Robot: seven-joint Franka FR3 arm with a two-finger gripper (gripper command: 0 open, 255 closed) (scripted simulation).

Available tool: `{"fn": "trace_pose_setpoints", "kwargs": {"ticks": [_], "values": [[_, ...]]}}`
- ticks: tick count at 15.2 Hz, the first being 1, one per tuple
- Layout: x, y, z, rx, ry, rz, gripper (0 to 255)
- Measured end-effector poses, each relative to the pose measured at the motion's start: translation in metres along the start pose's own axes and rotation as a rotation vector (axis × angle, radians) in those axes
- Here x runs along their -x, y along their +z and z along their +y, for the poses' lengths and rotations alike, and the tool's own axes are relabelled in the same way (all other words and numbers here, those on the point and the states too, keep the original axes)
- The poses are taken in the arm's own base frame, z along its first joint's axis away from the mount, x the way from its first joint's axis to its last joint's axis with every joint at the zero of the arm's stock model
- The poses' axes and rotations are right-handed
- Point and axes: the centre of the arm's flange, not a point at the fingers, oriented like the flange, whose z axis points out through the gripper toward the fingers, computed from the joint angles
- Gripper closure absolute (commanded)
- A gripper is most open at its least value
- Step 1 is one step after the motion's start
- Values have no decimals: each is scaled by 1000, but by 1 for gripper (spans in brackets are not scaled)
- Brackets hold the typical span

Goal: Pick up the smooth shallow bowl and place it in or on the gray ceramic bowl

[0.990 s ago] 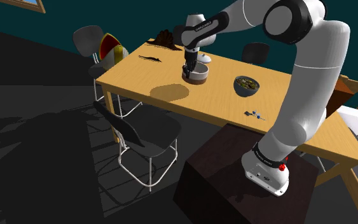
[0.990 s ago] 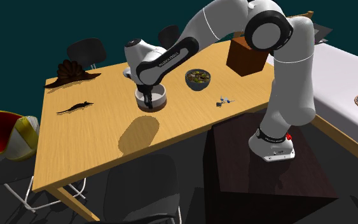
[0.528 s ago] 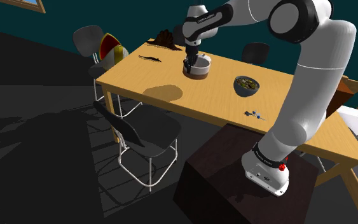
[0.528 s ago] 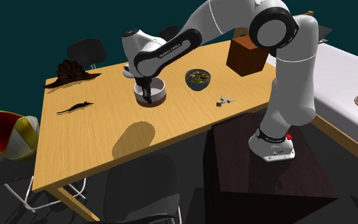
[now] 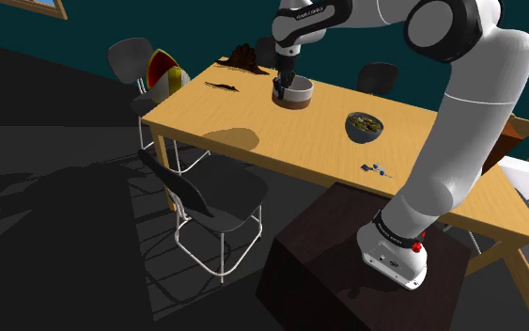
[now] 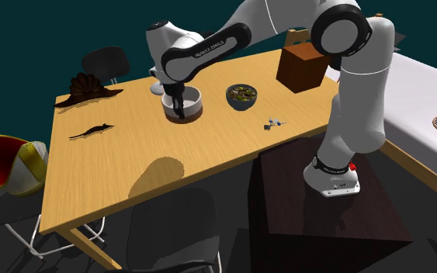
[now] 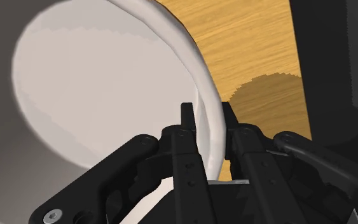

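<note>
The shallow white bowl (image 5: 297, 90) with a dark base hangs above the wooden table (image 5: 281, 150), lifted clear of it. My gripper (image 5: 279, 91) is shut on its rim, one finger inside and one outside. In the second exterior view the bowl (image 6: 189, 100) hangs from the gripper (image 6: 178, 113) over the table's middle. The wrist view has the bowl's smooth inside (image 7: 95, 83) and its rim clasped in the gripper (image 7: 208, 116). The gray bowl (image 5: 365, 125) with greenish contents (image 6: 241, 95) stands on the table, off to the shoulder view's right of the held bowl.
A small metal item (image 5: 377, 170) lies near the table's edge by the stand. A dark flat object (image 5: 223, 86) and a dark fan-shaped thing (image 5: 245, 56) lie at the far end. A brown box (image 6: 302, 66) stands behind the gray bowl. Chairs (image 5: 210, 193) surround the table.
The gripper has risen with the bowl, carrying it higher above the table. The bowl's shadow has slid toward the table's near edge.
</note>
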Motion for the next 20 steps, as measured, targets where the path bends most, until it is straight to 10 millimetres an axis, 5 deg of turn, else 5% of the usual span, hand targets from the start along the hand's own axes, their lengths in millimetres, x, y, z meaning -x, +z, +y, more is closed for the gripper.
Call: {"fn": "trace_pose_setpoints", "kwargs": {"ticks": [5,20], "values": [[23,-10,16,0,0,0,255],[185,-1,130,0,1,0,255]]}}
